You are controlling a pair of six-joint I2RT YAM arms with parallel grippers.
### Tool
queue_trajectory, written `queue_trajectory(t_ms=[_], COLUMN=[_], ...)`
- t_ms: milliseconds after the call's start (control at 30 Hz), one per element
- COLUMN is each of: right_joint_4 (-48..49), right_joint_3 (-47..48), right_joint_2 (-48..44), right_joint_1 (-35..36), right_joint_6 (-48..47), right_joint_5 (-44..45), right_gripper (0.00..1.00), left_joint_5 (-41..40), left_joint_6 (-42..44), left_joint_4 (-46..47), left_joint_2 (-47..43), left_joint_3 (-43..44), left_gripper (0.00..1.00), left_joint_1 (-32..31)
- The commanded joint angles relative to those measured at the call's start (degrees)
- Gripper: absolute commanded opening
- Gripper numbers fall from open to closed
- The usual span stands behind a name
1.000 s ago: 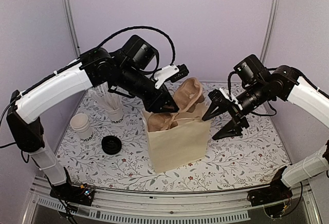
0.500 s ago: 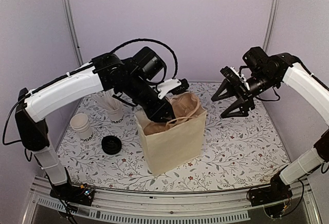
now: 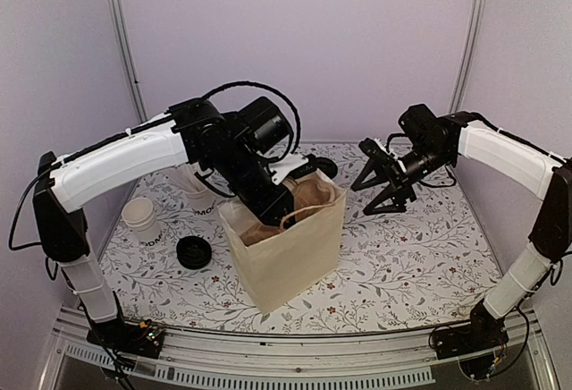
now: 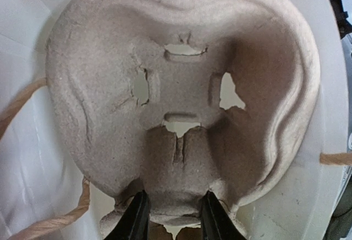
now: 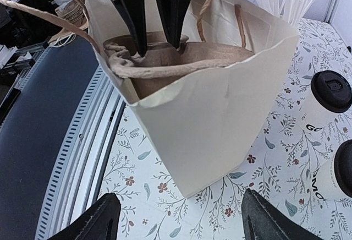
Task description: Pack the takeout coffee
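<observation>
**A:** What has the left gripper got?

**B:** It is clamped on the middle bridge of a moulded pulp cup carrier, one finger on each side of the bridge. The carrier hangs below that gripper, down inside the cream paper bag.

**A:** And the right gripper?

**B:** Its fingers are spread wide with nothing between them. It hangs above the flowered surface, apart from the bag, with the bag's side wall straight ahead of it.

**A:** Where is the takeout coffee?

**B:** It stands upright on the surface with its black lid on, outside the bag. From the right gripper it lies ahead and off to the right, past the bag's corner. A second lidded cup stands nearer that gripper on the same side, partly cut off by the edge of the wrist view. Both are clear of either gripper.

**A:** Anything else?

**B:** Beyond the bag from the right gripper, under the left arm, there are three things. They are a cup of white sticks, stacked lidless cups and a loose black lid
</observation>
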Motion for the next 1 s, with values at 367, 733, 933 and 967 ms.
queue_trajectory(t_ms=[367,733,933,967], right_joint_4=[7.0,9.6,10.2,10.3], right_joint_3=[-3.2,-6.7,-7.6,-7.8], right_joint_2=[2.8,0.7,0.6,0.5], right_joint_1=[-0.3,-0.2,-0.2,-0.1], right_joint_6=[3.1,5.0,5.5,5.6], right_joint_5=[-1.7,-1.9,-2.3,-2.3], right_gripper=[0.79,0.8,0.8,0.8], left_joint_5=[-3.3,-3.0,-4.0,-3.9], left_joint_6=[-3.8,-3.5,-3.6,-3.8], left_joint_4=[-4.5,-3.0,-1.1,-0.4], left_joint_2=[4.1,8.5,10.4,10.5], left_joint_3=[-2.5,-3.3,-5.3,-5.8], left_gripper=[0.15,0.16,0.16,0.16], left_joint_1=[-0.6,-1.3,-1.8,-1.7])
